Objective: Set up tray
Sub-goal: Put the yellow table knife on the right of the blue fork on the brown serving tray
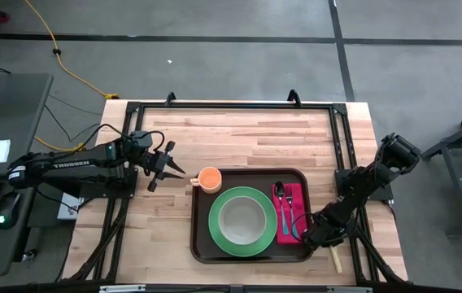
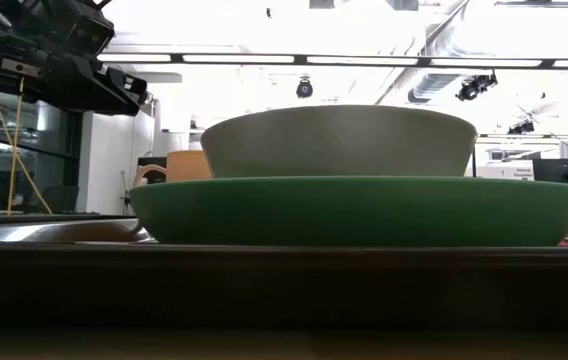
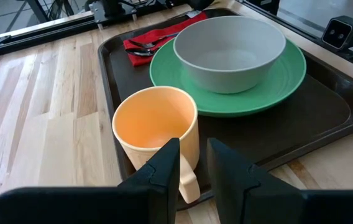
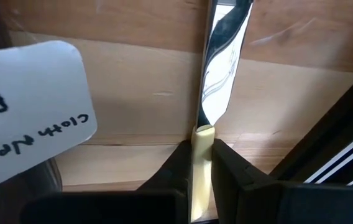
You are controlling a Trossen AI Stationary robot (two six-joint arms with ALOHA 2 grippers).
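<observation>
The dark brown tray (image 1: 201, 244) lies on the wooden table. It holds a green plate (image 1: 219, 236) with a grey bowl (image 1: 243, 220), and a red napkin (image 1: 296, 195) with a spoon and a fork. An orange cup (image 1: 209, 179) stands at the tray's far left corner. My left gripper (image 1: 172, 167) hovers open just left of the cup, with the cup's handle (image 3: 190, 183) in front of its fingers. My right gripper (image 1: 322, 236) is at the tray's near right corner, shut on a knife (image 4: 223, 56) with a pale yellow handle. My right gripper pinches the knife's pale yellow handle (image 4: 202, 138) between its two fingers, close to where the blade begins. The fingers slant down from above and the blade runs on away from them over the wood. The handle's free end (image 1: 337, 262) sticks out behind the gripper. Whether the knife is lifted clear, I cannot tell.
A black frame (image 1: 341, 130) runs along the table's far and side edges. A white paper label (image 4: 30, 112) shows close beside my right gripper. Bare wood (image 1: 247, 134) lies between the tray and the far edge.
</observation>
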